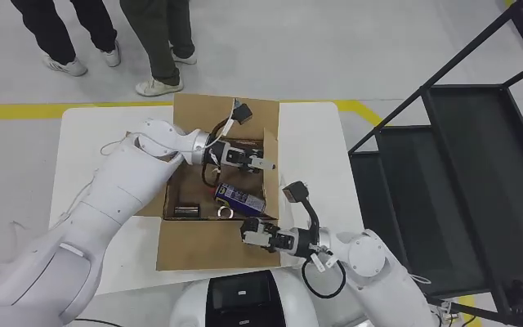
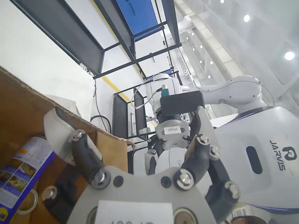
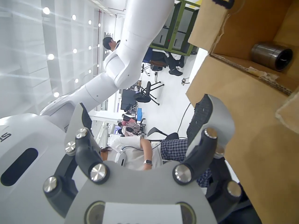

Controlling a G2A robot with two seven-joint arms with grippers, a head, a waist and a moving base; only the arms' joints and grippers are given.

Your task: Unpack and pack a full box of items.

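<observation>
The left gripper [image 1: 261, 163] hangs released inside the open cardboard box [image 1: 214, 245], close to the box's right wall, its 2 fingers spread wide with nothing between them. Just beneath and beside it, on the box floor, lies a blue spray can [image 1: 239, 195] set at a slant. Next to the can's near end sits a clear ring [image 1: 225, 213], and farther toward the left wall a short metal cylinder [image 1: 187, 211] lies on its side.

The right gripper [image 1: 248, 233] hovers over the box's near flap at its right end, also released and empty, its fingers facing in toward the box. The upright near wall of the box stands between this gripper and the things inside. The 2 grippers face each other across that wall, apart.

The box sits in the middle of a white table [image 1: 90, 139] with all but its right flap folded outward; the far and near flaps lie flat on the tabletop. A black rack [image 1: 458, 155] stands to the right of the table, and a yellow line [image 1: 33, 110] runs along the floor past the table's far edge.
</observation>
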